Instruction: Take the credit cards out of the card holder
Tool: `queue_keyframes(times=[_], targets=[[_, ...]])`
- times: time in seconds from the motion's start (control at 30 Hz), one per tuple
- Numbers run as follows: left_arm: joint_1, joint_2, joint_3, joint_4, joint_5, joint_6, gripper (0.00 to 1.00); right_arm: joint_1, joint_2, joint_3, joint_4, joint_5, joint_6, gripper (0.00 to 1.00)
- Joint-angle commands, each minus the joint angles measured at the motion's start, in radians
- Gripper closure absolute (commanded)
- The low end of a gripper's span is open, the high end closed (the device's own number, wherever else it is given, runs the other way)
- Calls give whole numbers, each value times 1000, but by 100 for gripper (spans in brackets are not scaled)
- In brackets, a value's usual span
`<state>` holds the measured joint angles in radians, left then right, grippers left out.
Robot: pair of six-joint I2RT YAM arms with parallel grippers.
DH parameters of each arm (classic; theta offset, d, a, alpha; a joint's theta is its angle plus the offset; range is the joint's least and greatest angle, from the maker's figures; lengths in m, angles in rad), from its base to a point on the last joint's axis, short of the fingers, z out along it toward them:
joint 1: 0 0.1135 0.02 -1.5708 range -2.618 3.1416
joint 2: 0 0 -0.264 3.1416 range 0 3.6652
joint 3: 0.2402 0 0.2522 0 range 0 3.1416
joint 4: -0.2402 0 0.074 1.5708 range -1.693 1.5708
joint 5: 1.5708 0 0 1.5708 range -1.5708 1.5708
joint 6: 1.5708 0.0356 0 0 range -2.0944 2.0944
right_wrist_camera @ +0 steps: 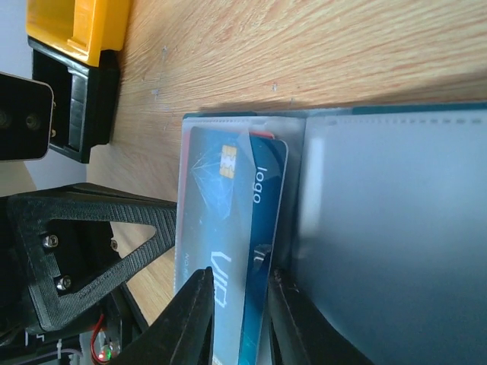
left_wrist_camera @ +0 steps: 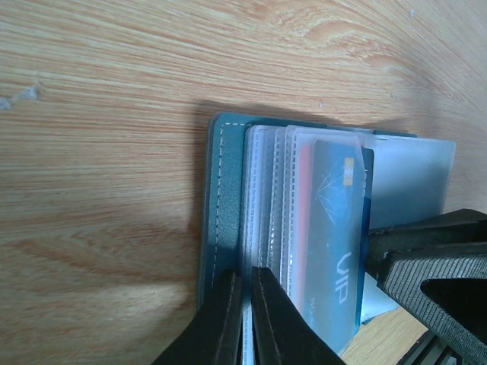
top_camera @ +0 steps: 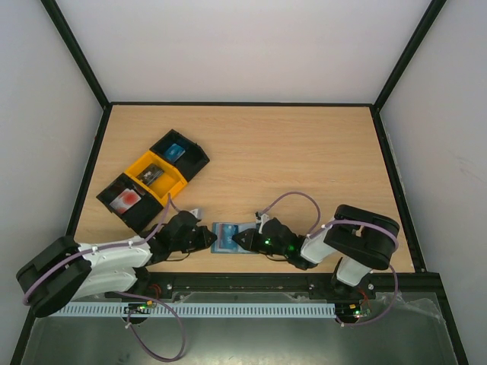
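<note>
- Standing in a slanted row at the far left of the table (top_camera: 319, 160) are three trays, each touching the next.
  - The far black tray (top_camera: 196, 163) holds a small pale-blue card (top_camera: 176, 151).
  - The yellow tray (top_camera: 173, 185) holds a dark card (top_camera: 151, 175).
  - The near black tray (top_camera: 144, 217) holds a white-and-red card (top_camera: 125, 200).
- The near black tray is close to the left arm's wrist. In the right wrist view, the trays show beyond the left gripper's black body.
- The card holder (top_camera: 224, 237) lies open and flat close to the table's near edge. It sits between the two grippers, which reach it from opposite sides.
- Inside it, clear sleeves (left_wrist_camera: 262, 198) overlap like pages. A blue VIP card (left_wrist_camera: 335, 236) with a gold chip lies in the top sleeve. The edge of a red card (left_wrist_camera: 303, 213) peeks out beside it.
- The left gripper (left_wrist_camera: 245, 319) has its jaws drawn together at the holder's left side, where the stitched blue-grey cover meets the first sleeve. A pale strip of that edge shows between the fingers.
- The right gripper (right_wrist_camera: 240, 319) comes in from the right.
  - Its fingers (right_wrist_camera: 199, 319) stand a little apart.
  - The near end of the VIP card lies between and under them.
  - Whether they actually pinch the card cannot be told.
- In the left wrist view, the right gripper's black fingers cover part of the holder's right half.
</note>
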<state>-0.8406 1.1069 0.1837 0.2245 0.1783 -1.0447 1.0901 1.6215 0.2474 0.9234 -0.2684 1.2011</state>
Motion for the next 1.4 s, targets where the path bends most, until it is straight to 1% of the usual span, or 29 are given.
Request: queue_keyframes(times=[0.0,0.1,0.23,0.3,0.43,0.53,0.6,0.67,0.77,0.97,1.03,1.1,1.17,1.27,1.37], targets=[[-15,9,-46,16,-8,-19,94,0,24,-16,64,-1,18,80],[-16,-5,-43,-18,-23,-16,94,0,9,-39,86,37,24,84],[-19,-36,-55,-32,-34,-29,95,-1,-24,-65,103,73,24,97],[-22,-53,-70,-17,-33,-48,95,-1,-44,-70,100,84,20,98],[-30,-69,-94,6,-34,-78,95,-1,-77,-80,76,113,13,98],[-35,-80,-96,0,-34,-90,95,-1,-79,-67,62,80,6,98],[-40,-91,-92,-12,-34,-101,95,-1,-62,-60,80,50,15,93],[-40,-114,-70,-55,-46,-110,90,-1,-39,-58,116,28,31,88],[-40,-169,-38,-107,-60,-123,83,0,7,-39,138,-2,35,84],[-41,-272,13,-187,-92,-129,76,0,108,-39,247,-34,71,85],[-41,-274,14,-178,-87,-130,74,-1,131,-42,279,-40,79,84],[-41,-259,5,-128,-64,-126,73,-1,155,-44,311,-50,90,85],[-41,-230,-6,-79,-44,-120,75,-1,178,-49,347,-59,105,85],[-41,-167,-17,-35,-36,-105,82,-1,204,-61,401,-63,123,85],[-41,-99,-14,-42,-41,-89,87,0,222,-62,418,-63,127,84]])
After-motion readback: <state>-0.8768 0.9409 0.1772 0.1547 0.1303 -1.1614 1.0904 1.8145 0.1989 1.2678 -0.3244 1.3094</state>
